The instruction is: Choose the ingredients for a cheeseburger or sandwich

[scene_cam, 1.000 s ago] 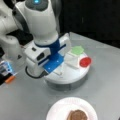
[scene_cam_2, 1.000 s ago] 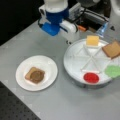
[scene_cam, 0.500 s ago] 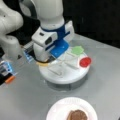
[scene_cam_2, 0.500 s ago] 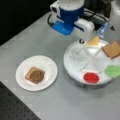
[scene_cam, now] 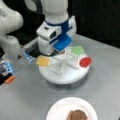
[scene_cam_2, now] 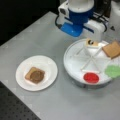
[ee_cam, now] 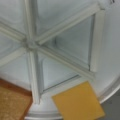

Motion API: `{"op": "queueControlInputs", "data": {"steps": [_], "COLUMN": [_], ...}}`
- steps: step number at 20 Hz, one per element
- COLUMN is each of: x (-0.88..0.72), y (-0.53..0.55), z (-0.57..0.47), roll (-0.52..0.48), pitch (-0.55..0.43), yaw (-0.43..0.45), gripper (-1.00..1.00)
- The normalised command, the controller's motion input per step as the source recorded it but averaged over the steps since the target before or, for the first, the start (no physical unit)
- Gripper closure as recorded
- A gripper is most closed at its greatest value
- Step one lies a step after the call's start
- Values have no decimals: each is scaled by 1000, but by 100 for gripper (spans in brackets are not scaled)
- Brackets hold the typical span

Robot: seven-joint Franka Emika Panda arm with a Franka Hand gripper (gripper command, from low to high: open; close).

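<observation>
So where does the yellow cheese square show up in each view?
Front view: the flat yellow cheese square lies on the left rim of the white divided round tray, beside the gripper.
Front view: only a sliver shows at the tray's top, under the arm.
Wrist view: bottom right.
Shared landmark: the tray's spoke-like dividers.

The divided tray [scene_cam: 62, 75] is white, with white ribs. On it lie a yellow cheese square [scene_cam: 43, 61], a green lettuce piece [scene_cam: 77, 50], a red disc [scene_cam: 85, 61] and a tan bread square [scene_cam_2: 111, 49]. The paper plate [scene_cam_2: 47, 67] is white and carries a tan bread square [scene_cam_2: 29, 73] under a brown patty [scene_cam_2: 37, 76]. The arm [scene_cam: 56, 22] is white with blue parts. The table [scene_cam_2: 32, 37] is grey.
</observation>
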Motion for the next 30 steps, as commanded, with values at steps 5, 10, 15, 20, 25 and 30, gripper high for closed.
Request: {"op": "queueControlInputs", "data": {"steps": [5, 10, 15, 20, 25, 30], "x": [-517, -420, -245, -179, -166, -106], "y": [128, 203, 125, 27, 33, 139], "z": [-231, -158, -179, -174, -163, -218], "roll": [162, 104, 60, 57, 59, 89], "pitch": [-233, -235, -270, -267, -253, -246], "yaw": [19, 76, 120, 121, 77, 36], "gripper": [-100, -100, -100, -100, -100, -100]}}
